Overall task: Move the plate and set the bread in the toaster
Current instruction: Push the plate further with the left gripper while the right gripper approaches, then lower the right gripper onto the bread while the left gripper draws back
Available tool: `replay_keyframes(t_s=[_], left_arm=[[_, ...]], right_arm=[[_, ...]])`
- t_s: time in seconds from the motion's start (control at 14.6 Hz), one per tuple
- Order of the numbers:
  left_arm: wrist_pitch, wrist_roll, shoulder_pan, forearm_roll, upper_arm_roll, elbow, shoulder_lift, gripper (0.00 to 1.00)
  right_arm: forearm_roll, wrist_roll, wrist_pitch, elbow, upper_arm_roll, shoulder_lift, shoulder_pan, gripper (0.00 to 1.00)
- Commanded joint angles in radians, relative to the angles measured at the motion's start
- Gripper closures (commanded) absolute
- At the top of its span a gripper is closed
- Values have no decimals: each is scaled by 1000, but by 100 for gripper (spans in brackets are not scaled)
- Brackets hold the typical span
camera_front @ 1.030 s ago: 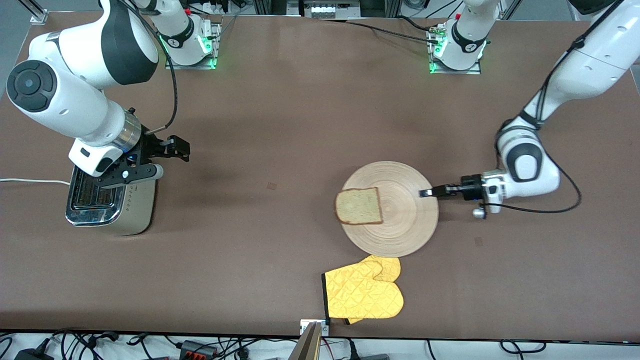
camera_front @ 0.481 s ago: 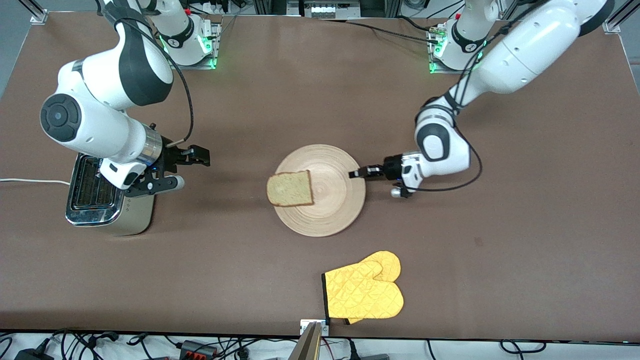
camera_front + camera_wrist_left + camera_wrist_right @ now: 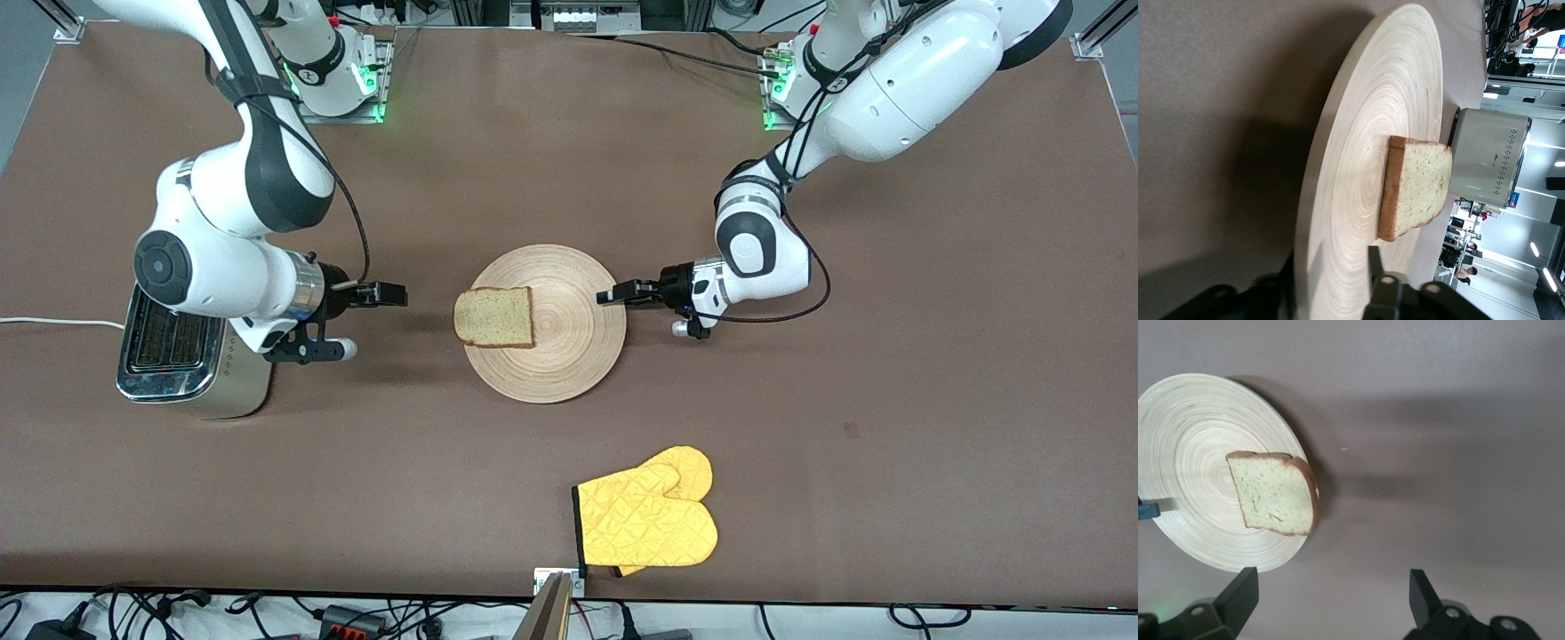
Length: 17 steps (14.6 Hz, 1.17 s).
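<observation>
The light-wood plate (image 3: 569,347) lies mid-table with the bread (image 3: 494,317) on its edge toward the right arm's end. My left gripper (image 3: 612,294) is opening at the plate's rim at the end toward the left arm. The left wrist view shows this gripper (image 3: 1331,273) astride the plate (image 3: 1358,133), with the bread (image 3: 1418,183) and the toaster (image 3: 1488,157) past it. My right gripper (image 3: 364,322) is open and empty, raised between the toaster (image 3: 191,364) and the plate. In the right wrist view this gripper (image 3: 1331,597) faces the bread (image 3: 1275,493) on the plate (image 3: 1185,433).
A yellow oven mitt (image 3: 649,520) lies near the table's front edge, nearer the front camera than the plate. The toaster's white cord (image 3: 53,322) runs off the table edge at the right arm's end. The right arm partly covers the toaster's top.
My left gripper has dragged the plate with the bread toward the right arm's end and farther from the front camera. My right gripper has moved from over the toaster toward the plate.
</observation>
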Motion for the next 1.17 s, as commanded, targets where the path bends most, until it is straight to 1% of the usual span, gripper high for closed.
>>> replay_keyframes(t_s=[0.0,0.14,0.27,0.41,0.48,0.69,0.82,0.96,1.1], left_arm=[[-24,40,17,-36,-3,1,-9,0],[-31,37,53,-35,-3,-7,-28,0],[-33,43,99,-21,-3,-13,-36,0],[-51,55,121,-16,1,-15,-61,0],[-92,57,139,0,6,-16,-64,0],[-226,55,252,184,8,-8,-62,0],[-327,46,341,336,14,8,-61,0],[-415,21,430,500,21,37,-59,0],[-529,-29,475,664,66,92,-61,0]], right_arm=[[28,39,22,0,-1,30,3,0],[75,41,22,-2,-1,56,5,0],[151,33,33,0,-1,98,3,0],[166,24,60,-2,-1,119,15,0],[181,24,76,0,1,145,17,0],[216,24,131,0,1,193,41,0],[234,24,157,1,1,216,64,0],[316,22,158,4,1,237,69,0],[340,-5,163,7,1,257,72,0]])
